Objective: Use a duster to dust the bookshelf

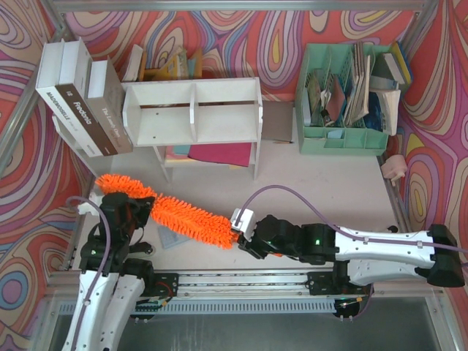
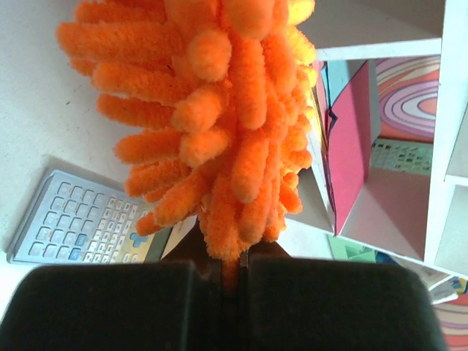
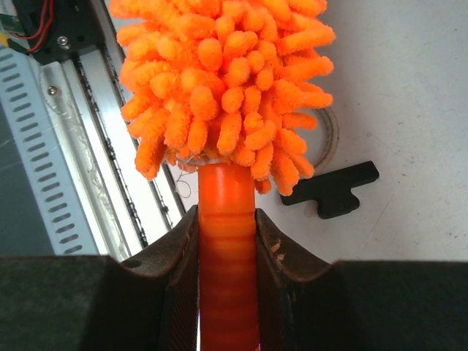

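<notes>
The orange fluffy duster (image 1: 186, 216) lies slanted over the near table, held by both grippers. My left gripper (image 1: 137, 210) is shut on its fluffy part near the middle; in the left wrist view the strands (image 2: 227, 124) rise from the closed jaws (image 2: 235, 259). My right gripper (image 1: 246, 238) is shut on the duster's orange plastic handle (image 3: 227, 212), with the fluffy head (image 3: 227, 80) just beyond my fingertips (image 3: 227, 219). The white bookshelf (image 1: 194, 110) stands at the back, apart from the duster. Its edge shows in the left wrist view (image 2: 441, 146).
Big white and brown books (image 1: 80, 102) lean left of the shelf. A mint-green paper organizer (image 1: 344, 110) stands back right. A calculator (image 2: 80, 227) lies under the duster. A red folder (image 1: 219, 153) lies under the shelf. A black T-shaped piece (image 3: 333, 190) lies near the handle.
</notes>
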Robot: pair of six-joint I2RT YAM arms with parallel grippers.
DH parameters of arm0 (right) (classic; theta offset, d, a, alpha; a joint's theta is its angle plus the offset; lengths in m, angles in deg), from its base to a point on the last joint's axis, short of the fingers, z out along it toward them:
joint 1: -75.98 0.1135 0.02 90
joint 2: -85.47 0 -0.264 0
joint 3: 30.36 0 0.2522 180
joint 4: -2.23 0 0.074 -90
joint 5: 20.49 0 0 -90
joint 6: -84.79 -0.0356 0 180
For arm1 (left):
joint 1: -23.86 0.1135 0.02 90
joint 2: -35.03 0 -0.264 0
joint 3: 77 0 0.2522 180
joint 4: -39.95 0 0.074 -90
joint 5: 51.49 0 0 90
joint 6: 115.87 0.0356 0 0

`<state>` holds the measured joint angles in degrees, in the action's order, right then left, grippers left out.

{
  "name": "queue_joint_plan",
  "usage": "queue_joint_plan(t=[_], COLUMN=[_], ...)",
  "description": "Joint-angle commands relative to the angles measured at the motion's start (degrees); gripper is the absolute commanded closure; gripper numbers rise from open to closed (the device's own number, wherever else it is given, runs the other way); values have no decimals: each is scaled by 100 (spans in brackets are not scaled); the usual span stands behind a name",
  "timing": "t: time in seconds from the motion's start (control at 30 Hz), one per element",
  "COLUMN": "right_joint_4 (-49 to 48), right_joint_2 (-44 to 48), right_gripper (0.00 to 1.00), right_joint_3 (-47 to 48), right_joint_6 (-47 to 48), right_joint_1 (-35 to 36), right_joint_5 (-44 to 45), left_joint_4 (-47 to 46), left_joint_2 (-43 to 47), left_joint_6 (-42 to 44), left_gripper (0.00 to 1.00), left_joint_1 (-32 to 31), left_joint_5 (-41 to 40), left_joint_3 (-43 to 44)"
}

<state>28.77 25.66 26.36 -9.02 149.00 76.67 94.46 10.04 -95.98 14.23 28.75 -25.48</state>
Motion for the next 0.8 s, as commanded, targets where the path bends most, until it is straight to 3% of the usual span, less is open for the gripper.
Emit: queue_joint_plan(t=[0.0,0.3,0.53,0.77], right_joint_4=[-431,-650,-1167,-1392], right_joint_2=[-158,-1113,-1761,-2335], right_gripper=[80,67,67,61], right_joint_3=[-30,11,3,189], right_joint_6=[51,32,137,348], right_joint_1=[-404,-629,-1120,-1492], right_joint_5=[609,727,714,871], left_joint_4=[247,-206,-969,-1533], left_joint_2=[272,235,-115,-645], left_joint_6=[-247,-1298,-1751,-2086], left_gripper=[100,100,100,100], left_joint_1=[-12,-5,-25,-291], left_joint_5=[-312,-682,-842,-1199], left_joint_3=[-343,-754,-1247,-1369])
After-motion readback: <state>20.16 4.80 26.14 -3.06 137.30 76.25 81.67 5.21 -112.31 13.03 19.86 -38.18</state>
